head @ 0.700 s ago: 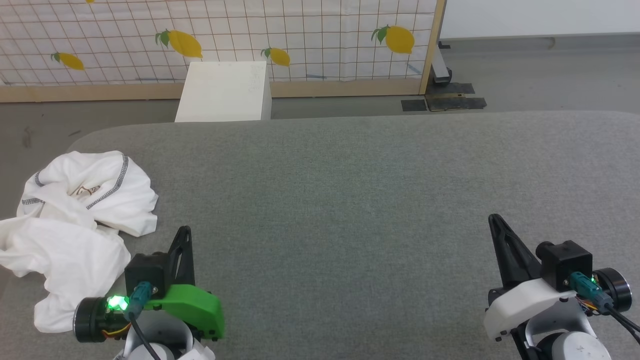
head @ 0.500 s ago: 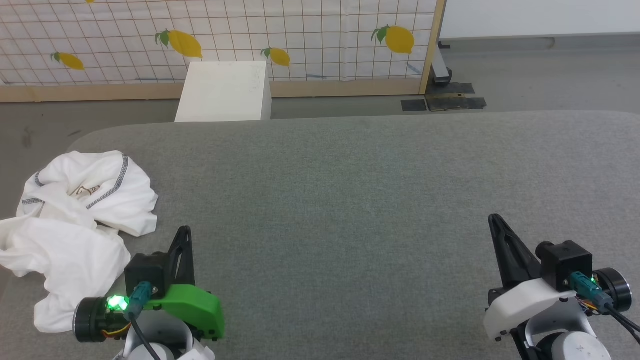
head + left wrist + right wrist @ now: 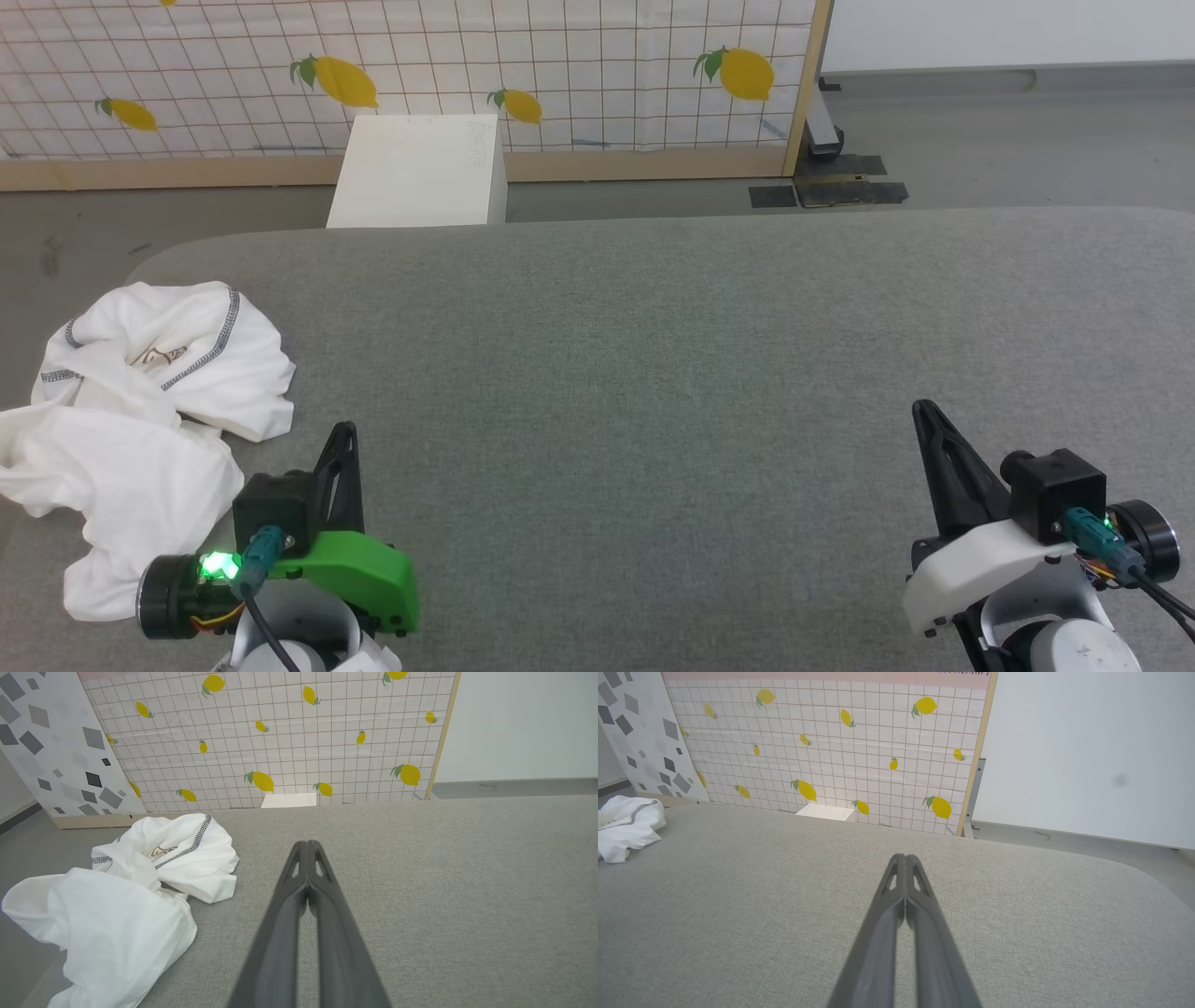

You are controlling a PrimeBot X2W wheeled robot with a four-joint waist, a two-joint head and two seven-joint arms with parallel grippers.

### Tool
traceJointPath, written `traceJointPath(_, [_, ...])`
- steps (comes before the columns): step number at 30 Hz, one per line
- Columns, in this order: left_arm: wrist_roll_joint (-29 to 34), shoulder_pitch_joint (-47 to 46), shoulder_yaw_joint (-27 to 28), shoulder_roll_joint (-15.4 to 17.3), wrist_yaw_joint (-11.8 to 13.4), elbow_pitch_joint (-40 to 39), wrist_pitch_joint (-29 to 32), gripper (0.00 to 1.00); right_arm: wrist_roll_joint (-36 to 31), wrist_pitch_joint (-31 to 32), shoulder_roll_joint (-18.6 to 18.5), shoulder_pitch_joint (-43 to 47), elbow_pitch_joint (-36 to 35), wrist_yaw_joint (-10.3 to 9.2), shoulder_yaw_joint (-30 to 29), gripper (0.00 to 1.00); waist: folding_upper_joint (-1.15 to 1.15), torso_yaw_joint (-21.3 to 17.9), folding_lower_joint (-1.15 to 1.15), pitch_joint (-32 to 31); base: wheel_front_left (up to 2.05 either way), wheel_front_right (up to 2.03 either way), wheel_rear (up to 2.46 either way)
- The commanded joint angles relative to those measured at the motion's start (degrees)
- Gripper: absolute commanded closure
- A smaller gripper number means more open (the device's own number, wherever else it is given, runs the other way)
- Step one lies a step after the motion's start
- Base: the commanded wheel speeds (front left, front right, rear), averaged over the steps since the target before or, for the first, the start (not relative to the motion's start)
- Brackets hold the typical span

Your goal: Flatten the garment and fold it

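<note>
Plainly flattening is not yet begun; the white shirt (image 3: 149,411) lies crumpled near the left gripper (image 3: 344,431); it and the right gripper (image 3: 923,409) sit closed, empty; next, open and reach the shirt.

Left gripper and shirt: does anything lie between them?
Nothing. In the left wrist view, a bare stretch of grey fabric surface lies between the shut left gripper and the crumpled shirt to its left. They are not touching.
</note>
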Motion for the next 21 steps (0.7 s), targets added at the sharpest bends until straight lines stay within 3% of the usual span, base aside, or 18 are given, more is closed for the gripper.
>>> traceJointPath(1, [0.74,0.63,0.13,-0.16,-0.06,-0.16,0.08,1.00,-0.36,-0.01,0.04,0.50,-0.29,-0.10,0.06,1.00,0.00,0.00,0.00,0.00,0.00,0.00,0.00])
traceJointPath(21, [0.74,0.63,0.13,-0.16,-0.06,-0.16,0.08,1.00,-0.36,-0.01,0.04,0.50,-0.29,-0.10,0.06,1.00,0.00,0.00,0.00,0.00,0.00,0.00,0.00])
